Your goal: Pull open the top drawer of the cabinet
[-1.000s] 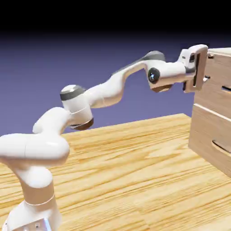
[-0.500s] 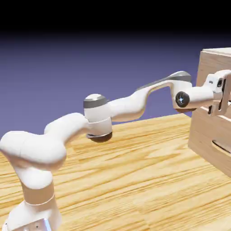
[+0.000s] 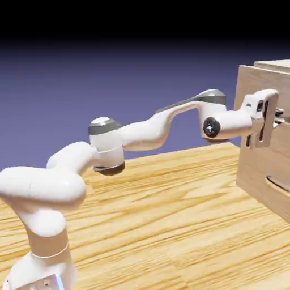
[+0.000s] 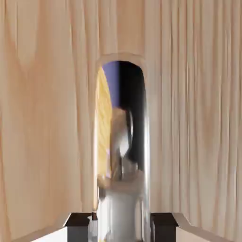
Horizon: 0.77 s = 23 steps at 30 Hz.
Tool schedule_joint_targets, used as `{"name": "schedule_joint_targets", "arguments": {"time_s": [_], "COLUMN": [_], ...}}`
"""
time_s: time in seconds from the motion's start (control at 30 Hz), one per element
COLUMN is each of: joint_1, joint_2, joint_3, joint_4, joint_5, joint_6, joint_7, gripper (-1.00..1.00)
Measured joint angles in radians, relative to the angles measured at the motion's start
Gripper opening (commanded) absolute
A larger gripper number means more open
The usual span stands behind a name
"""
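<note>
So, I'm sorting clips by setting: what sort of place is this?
Most likely a rendered simulation, not a real room: a white arm's gripper at a light-wood cabinet on a bare wood-grain table, with only a flat blue-violet backdrop behind.

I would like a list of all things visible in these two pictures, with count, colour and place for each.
cabinet: one, light wood, at the exterior view's right edge, standing on the table.
top drawer: one, light wood, upper front of the cabinet; it fills the hand view, where its handle is a shiny metal-looking slot.
lower drawer: one, light wood, below the top one, with a dark slot handle.
table: one, yellow-brown wood, under everything.
backdrop: one, blue-violet, behind.
arm: one, white with grey joints, from lower left toward the cabinet.
gripper: one, grey finger tips on either side of the handle.
</note>
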Motion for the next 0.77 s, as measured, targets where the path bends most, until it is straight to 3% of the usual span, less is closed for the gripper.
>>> {"name": "schedule_joint_targets", "arguments": {"time_s": [0.63, 0.67, 0.77], "joint_1": [0.445, 0.462, 0.49], "joint_2": [-0.049, -0.051, -0.055], "joint_3": [-0.026, -0.029, -0.033], "joint_4": [-0.688, -0.712, -0.748], "joint_5": [-0.049, -0.053, -0.057], "joint_6": [-0.244, -0.251, -0.259], "joint_7": [-0.052, -0.053, -0.056], "gripper": [-1.0, 1.0, 1.0]}}
